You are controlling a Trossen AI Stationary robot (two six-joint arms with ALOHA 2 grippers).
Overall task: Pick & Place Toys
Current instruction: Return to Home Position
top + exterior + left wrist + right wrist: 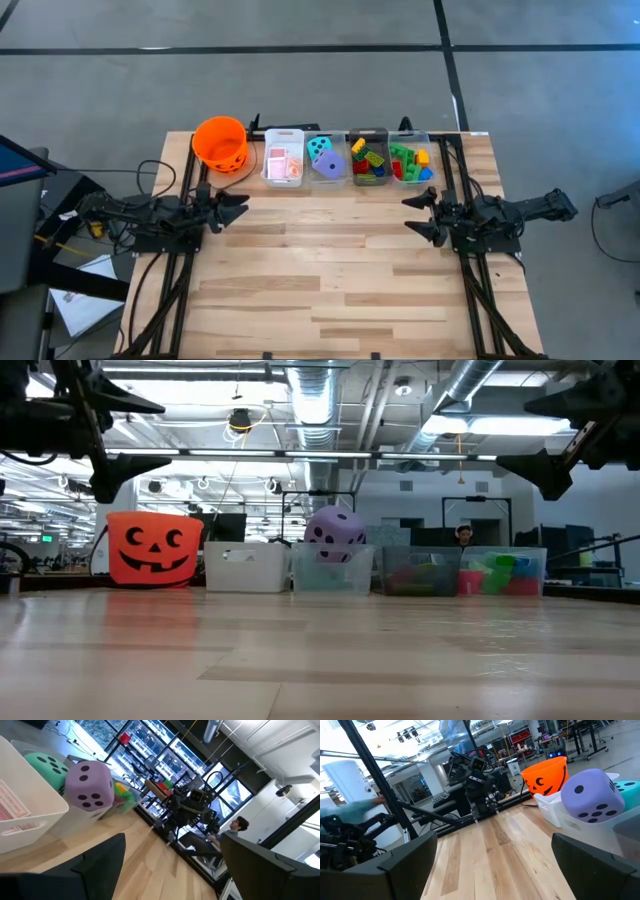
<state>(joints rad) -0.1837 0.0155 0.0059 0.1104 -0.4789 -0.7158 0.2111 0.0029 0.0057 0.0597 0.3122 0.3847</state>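
Purple die (329,165) and teal die (320,147) in one of four bins (283,133); both jaws spread, empty

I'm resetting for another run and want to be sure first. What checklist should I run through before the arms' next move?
1. Left pincer open, empty, clear of the bins: ok.
2. Right pincer open, empty: ok.
3. Playing cards inside white bin: ok.
4. Teal die and purple die sharing one clear bin: ok.
5. Bricks inside the remaining clear bins: ok.
6. Loose toys on the tabletop: none visible, ok.
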